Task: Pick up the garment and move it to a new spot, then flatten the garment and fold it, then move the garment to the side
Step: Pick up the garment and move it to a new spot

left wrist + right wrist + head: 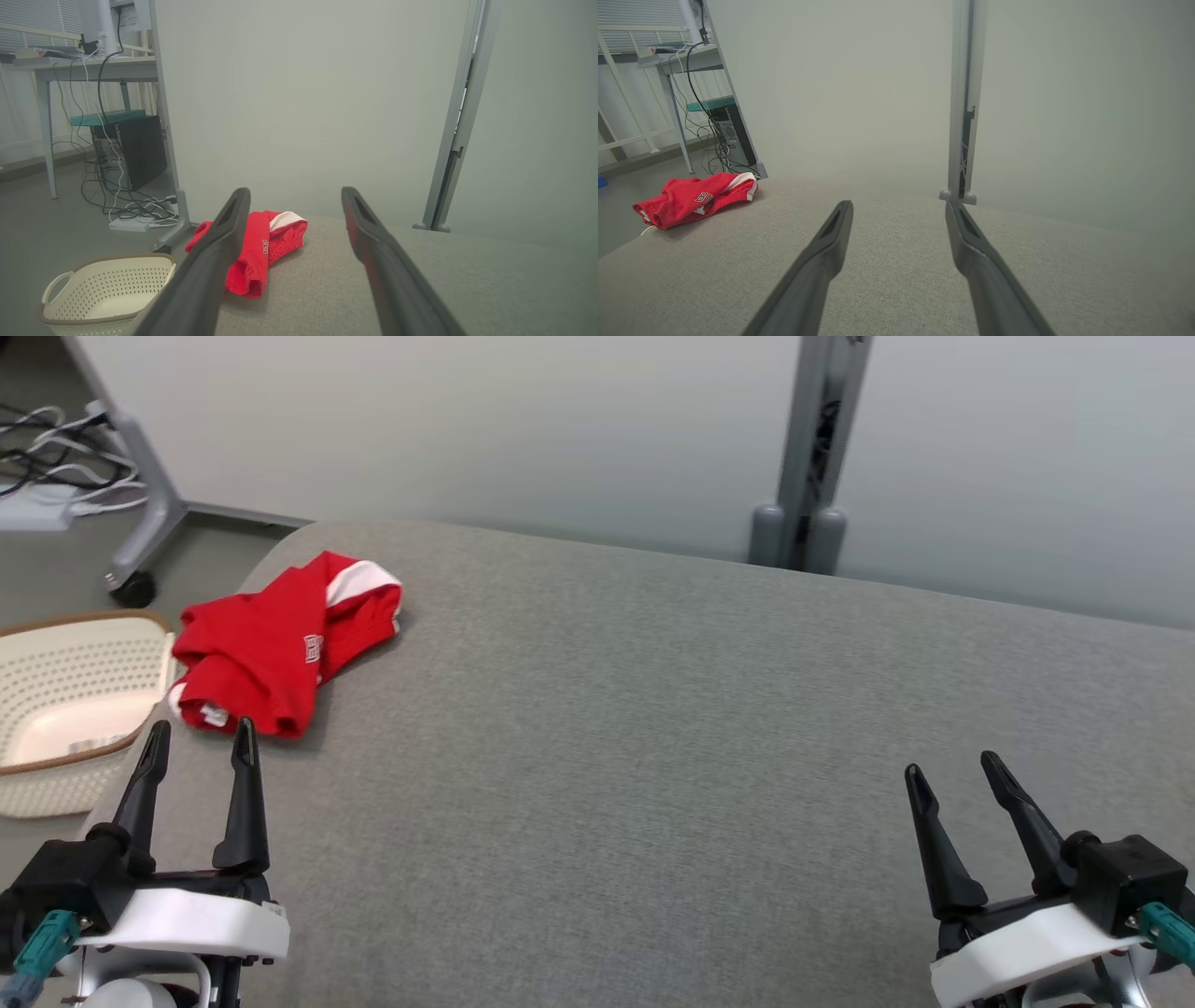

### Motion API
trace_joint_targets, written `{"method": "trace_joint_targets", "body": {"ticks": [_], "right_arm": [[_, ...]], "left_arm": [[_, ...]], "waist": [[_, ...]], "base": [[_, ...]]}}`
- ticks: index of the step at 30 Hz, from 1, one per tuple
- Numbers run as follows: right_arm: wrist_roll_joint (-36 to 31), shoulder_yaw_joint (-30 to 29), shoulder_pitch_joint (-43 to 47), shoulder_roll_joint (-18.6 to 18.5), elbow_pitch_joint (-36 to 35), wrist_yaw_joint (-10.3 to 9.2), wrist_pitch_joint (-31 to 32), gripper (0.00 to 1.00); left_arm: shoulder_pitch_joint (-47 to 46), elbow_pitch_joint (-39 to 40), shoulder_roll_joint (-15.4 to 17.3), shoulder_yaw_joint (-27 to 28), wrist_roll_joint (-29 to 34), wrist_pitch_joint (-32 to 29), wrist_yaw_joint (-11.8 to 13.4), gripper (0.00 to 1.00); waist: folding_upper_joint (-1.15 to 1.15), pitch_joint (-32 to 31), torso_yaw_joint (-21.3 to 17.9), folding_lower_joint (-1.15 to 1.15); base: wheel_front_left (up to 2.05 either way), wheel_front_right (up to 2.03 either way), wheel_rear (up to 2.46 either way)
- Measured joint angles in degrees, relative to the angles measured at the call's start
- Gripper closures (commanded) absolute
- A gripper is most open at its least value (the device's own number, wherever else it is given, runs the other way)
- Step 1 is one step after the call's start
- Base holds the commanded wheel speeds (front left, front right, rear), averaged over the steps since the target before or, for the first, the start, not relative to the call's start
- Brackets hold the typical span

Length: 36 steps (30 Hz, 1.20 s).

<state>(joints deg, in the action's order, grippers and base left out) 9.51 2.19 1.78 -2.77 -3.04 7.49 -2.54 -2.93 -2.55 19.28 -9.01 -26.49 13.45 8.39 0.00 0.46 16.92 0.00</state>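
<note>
The garment (280, 649) is a red piece with white trim and lettering, crumpled in a heap at the far left of the grey padded table (653, 737). It also lies ahead in the left wrist view (261, 247) and at the far left in the right wrist view (693, 198). My left gripper (201, 737) stands open just short of the heap's near edge, holding nothing. My right gripper (952, 770) is open over the table's near right, far from the garment, with nothing between its fingers.
A cream perforated basket (70, 705) sits off the table's left edge, lower than the top. Beyond the table stand pale partition panels with a grey post (812, 448). A wheeled stand leg (140, 513) and cables lie on the floor at the far left.
</note>
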Motion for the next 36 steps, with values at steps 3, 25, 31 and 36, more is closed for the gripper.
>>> {"method": "trace_joint_targets", "body": {"ticks": [3,25,31,36], "right_arm": [[0.1,0.6,-0.4,0.0,0.3,0.0,-0.1,0.0],[0.6,1.7,-2.5,0.0,2.0,0.0,-0.3,0.0],[0.4,2.6,-4.3,0.0,1.6,0.0,0.1,0.0],[0.0,3.7,-6.3,0.1,1.4,0.0,0.2,0.0]], "left_arm": [[0.0,0.0,0.0,0.7,-0.3,0.3,0.0,0.0],[-3.6,2.2,0.4,3.2,0.9,1.3,-0.2,0.0],[-16.1,-0.1,5.0,3.7,2.8,-1.4,-1.3,0.0],[-26.0,-10.3,7.5,3.1,1.8,-5.9,-4.6,0.0]], "waist": [[0.0,0.4,2.3,0.0],[0.0,2.9,7.8,0.0],[0.0,4.7,5.5,0.0],[0.0,7.2,1.8,0.0]], "base": [[0.0,0.0,0.0],[0.0,0.0,0.0],[0.0,0.0,0.0],[0.0,0.0,0.0]]}}
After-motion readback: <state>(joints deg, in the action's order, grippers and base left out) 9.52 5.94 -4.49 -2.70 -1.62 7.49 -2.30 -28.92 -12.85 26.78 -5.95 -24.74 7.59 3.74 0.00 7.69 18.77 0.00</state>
